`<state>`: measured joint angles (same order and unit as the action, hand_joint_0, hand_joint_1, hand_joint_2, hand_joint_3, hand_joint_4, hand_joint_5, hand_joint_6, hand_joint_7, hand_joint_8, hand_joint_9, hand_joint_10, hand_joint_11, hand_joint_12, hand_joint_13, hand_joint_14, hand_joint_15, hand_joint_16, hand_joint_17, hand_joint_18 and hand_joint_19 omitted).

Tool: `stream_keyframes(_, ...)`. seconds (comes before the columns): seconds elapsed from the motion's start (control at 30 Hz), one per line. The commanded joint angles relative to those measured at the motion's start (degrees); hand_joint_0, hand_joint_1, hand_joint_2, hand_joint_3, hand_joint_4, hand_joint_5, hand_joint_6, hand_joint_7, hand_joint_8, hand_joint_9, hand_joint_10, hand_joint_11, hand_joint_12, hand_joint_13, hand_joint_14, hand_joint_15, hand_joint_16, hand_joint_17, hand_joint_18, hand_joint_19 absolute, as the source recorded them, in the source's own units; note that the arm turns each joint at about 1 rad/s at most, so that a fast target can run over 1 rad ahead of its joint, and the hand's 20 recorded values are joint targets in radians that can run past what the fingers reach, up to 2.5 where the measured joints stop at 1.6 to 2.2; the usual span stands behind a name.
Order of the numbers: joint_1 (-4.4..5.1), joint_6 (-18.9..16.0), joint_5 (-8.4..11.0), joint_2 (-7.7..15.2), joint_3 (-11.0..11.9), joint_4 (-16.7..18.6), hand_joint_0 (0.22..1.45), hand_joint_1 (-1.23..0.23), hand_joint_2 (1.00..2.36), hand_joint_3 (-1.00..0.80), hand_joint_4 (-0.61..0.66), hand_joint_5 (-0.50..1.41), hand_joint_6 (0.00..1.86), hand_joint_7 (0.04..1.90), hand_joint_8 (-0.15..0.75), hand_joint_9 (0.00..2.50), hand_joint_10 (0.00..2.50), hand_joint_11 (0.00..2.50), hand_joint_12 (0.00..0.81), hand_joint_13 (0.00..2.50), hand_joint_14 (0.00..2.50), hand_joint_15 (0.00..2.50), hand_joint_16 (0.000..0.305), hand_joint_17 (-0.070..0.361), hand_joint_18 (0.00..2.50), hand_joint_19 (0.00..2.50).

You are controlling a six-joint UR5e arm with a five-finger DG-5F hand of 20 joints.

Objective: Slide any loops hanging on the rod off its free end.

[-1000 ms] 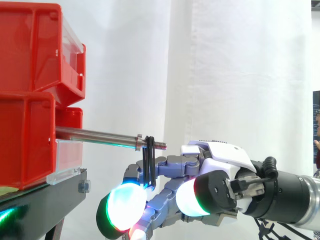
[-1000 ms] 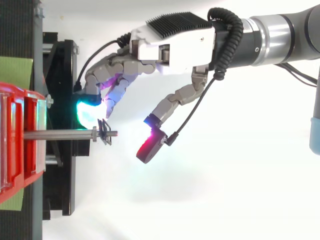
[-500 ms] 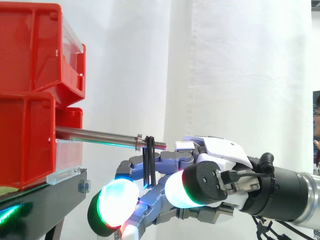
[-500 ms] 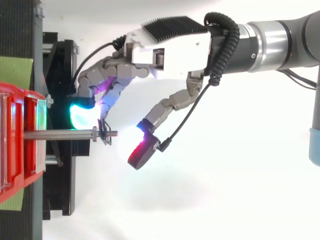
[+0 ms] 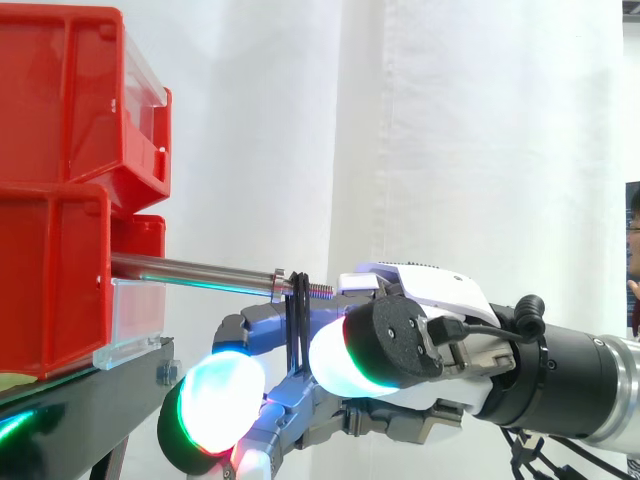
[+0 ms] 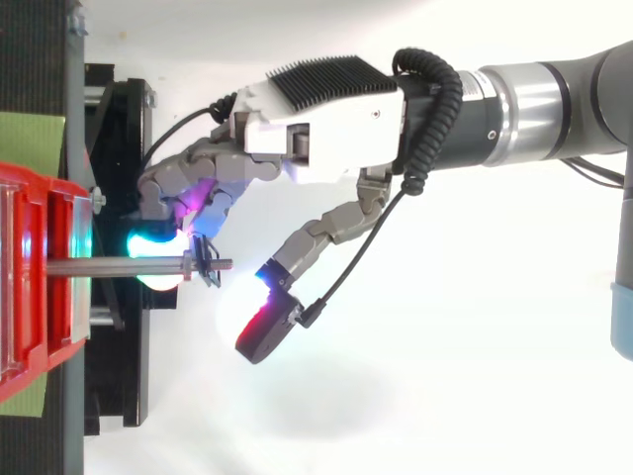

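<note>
Loops (image 5: 297,322): thin black bands hanging near free end of rod (image 5: 190,270), on threads (image 5: 318,291) just past collar (image 5: 279,280). Hand (image 6: 316,119) lying half-open below, thumb spread wide, gripping nothing. You are handling light, limp bands, probably catching on threads; hook behind them, collar side.

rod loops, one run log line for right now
loops: on rod, near free end | hand: beside and below loops | grip: unclear | task: loops not yet off
</note>
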<state>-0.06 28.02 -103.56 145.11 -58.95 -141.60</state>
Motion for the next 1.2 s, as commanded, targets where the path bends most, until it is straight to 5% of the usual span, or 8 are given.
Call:
stream_keyframes(0.0,0.06,-0.2,0.02,0.0,0.3,-0.1,0.59,-0.66,1.00,-0.46,0.26,-0.10,0.50,1.15,0.304,0.98,0.01,0.26,0.280,0.80,0.01,0.20,0.026,0.059,0.56,0.23)
stream_keyframes(0.47,-0.03,-0.2,-0.07,0.0,0.3,0.1,0.60,-0.68,1.01,-0.40,0.20,-0.08,0.51,1.33,0.299,0.99,0.01,0.28,0.286,0.81,0.01,0.21,0.027,0.061,0.57,0.24)
stream_keyframes(0.7,-0.20,-0.2,-0.51,0.0,0.3,-0.1,0.60,-0.68,1.01,-0.30,0.18,-0.12,0.73,1.05,0.301,0.97,0.01,0.31,0.298,0.79,0.01,0.21,0.029,0.066,0.57,0.25)
stream_keyframes(1.17,-0.03,-0.2,-0.59,0.0,0.3,0.3,0.57,-0.68,1.01,-0.37,0.18,-0.15,0.85,0.99,0.311,0.97,0.01,0.35,0.312,0.79,0.01,0.23,0.032,0.073,0.58,0.28)
